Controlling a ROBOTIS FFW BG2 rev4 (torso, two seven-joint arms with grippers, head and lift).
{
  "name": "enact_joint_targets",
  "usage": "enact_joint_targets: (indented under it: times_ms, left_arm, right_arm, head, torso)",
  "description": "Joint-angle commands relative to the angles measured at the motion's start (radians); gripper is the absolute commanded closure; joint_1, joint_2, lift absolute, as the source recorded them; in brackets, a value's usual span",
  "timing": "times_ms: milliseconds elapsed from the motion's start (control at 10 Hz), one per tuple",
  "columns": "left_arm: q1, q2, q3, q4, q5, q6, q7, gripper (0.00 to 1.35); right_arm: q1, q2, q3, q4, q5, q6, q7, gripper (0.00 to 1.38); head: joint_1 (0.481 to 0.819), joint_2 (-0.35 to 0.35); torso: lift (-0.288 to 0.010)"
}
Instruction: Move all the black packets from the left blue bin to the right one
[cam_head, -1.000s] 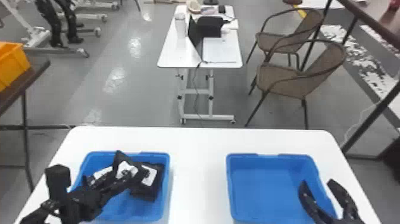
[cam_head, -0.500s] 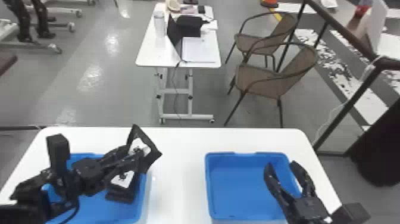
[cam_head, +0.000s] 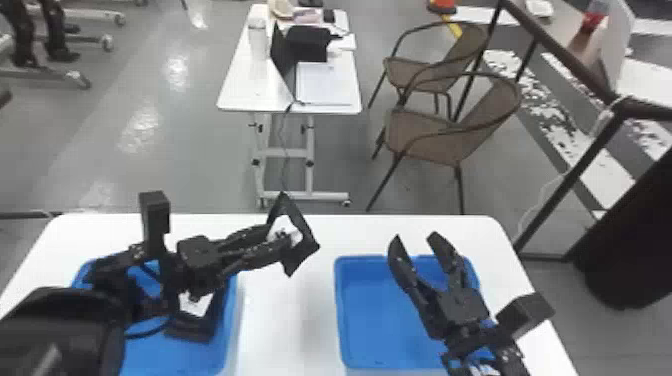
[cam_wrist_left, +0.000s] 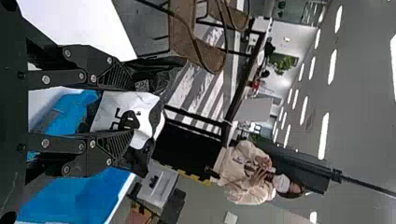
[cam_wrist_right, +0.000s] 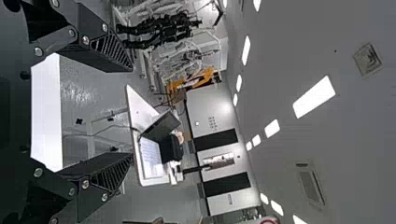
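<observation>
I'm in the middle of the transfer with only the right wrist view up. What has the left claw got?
Observer: The left claw is shut on a black packet.
Operator: Where does that put it between the bins?
Observer: In the head view, the packet shows against the white tabletop, between the left blue bin and the right blue bin. It is well above the table.
Operator: Anything left to fetch?
Observer: At least one more black packet with a white patch is in the left bin, partly hidden.
</observation>
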Motion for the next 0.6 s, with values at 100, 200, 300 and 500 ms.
enact_joint_targets:
  times_ms: [100,200,300,500]
  left_arm:
    - [-0.066,-0.032,-0.066,0.087,0.013,-0.008,-0.018,0.84]
    - [-0.081,-0.043,-0.082,0.107,0.014,-0.013,-0.019,0.84]
    - [-0.090,-0.053,-0.095,0.120,0.014,-0.015,-0.024,0.84]
    - [-0.112,-0.069,-0.116,0.144,0.017,-0.025,-0.024,0.84]
  right_arm:
    - [-0.064,0.001,0.041,0.016,-0.003,0.044,0.047,0.41]
    - [-0.077,0.001,0.052,0.016,0.000,0.066,0.065,0.41]
    - [-0.088,0.001,0.063,0.026,0.001,0.078,0.070,0.41]
    - [-0.103,0.001,0.078,0.033,0.000,0.092,0.077,0.40]
  head:
    - [0.695,-0.118]
    - [0.695,-0.116]
    - [0.695,-0.114]
    - [0.695,-0.117]
  torso:
    - [0.000]
    - [0.000]
    - [0.000]
    - [0.000]
